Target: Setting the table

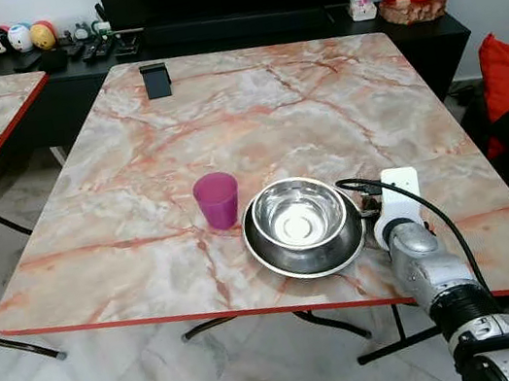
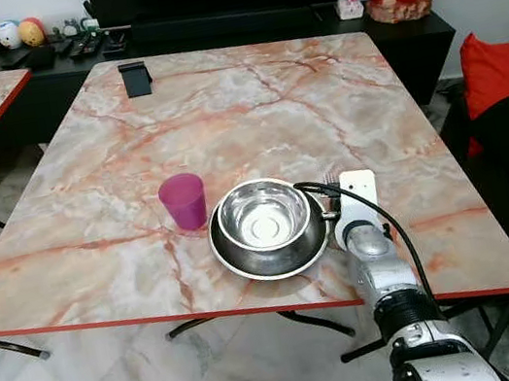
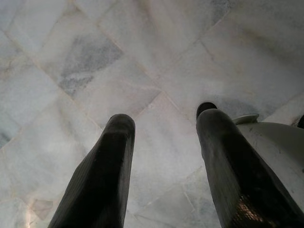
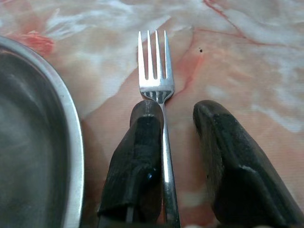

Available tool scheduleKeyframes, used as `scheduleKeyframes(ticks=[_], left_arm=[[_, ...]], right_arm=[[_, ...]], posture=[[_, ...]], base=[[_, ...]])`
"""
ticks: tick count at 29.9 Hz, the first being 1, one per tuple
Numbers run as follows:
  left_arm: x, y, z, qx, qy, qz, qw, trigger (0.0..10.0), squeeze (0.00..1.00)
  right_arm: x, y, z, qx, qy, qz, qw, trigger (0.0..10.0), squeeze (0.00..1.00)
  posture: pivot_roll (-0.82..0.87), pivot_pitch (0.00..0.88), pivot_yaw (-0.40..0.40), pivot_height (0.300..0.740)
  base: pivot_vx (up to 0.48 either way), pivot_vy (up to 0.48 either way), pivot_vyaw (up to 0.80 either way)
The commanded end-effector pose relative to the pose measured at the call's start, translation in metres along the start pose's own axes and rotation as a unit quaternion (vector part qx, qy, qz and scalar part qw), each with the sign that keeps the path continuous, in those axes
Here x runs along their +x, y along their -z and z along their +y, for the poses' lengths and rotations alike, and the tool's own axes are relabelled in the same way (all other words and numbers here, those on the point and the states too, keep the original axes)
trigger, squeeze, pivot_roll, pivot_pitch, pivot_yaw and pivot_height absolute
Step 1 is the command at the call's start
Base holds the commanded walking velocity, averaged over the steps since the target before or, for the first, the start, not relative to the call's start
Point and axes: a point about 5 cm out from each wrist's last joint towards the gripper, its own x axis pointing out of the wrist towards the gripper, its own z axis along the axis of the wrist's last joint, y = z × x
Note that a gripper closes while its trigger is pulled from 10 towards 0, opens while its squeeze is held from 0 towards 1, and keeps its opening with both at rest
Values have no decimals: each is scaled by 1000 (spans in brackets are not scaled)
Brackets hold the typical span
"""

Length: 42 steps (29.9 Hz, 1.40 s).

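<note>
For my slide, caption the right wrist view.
Right gripper open over a fork lying on the marble table beside the steel plate.

I see the marble-patterned table (image 1: 249,103) with a purple cup (image 1: 217,200) standing just left of a steel bowl (image 1: 298,215) nested on a steel plate (image 1: 287,262). My right arm (image 1: 426,269) reaches in beside the plate's right rim.

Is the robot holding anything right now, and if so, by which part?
The fork lies on the table between the right gripper's parted fingers, its handle against one finger, beside the steel plate; not clamped. The left gripper hangs open over the floor, holding nothing.
</note>
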Motion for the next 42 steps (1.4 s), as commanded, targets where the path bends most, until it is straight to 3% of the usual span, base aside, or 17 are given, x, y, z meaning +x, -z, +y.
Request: scheduleKeyframes(ticks=[1, 28, 34, 42], left_arm=[[-1, 3, 4, 5, -2, 7, 1000, 10000, 0], [-1, 3, 4, 7, -3, 7, 1000, 10000, 0], [-1, 3, 4, 6, -3, 6, 1000, 10000, 0], [-1, 4, 4, 5, -6, 5, 1000, 10000, 0]], right_arm=[[2, -6, -2, 3, 5, -6, 1000, 10000, 0], [0, -18, 4, 15, -1, -50, 999, 10000, 0], [-3, -33, 5, 8, 1, -122, 993, 10000, 0], [-16, -48, 4, 13, -5, -231, 973, 10000, 0]], posture=[[-10, 0, -25, 740], [-11, 0, -23, 740], [-11, 0, -22, 740], [-14, 0, -24, 740]], base=[[0, 0, 0], [0, 0, 0], [0, 0, 0], [0, 0, 0]])
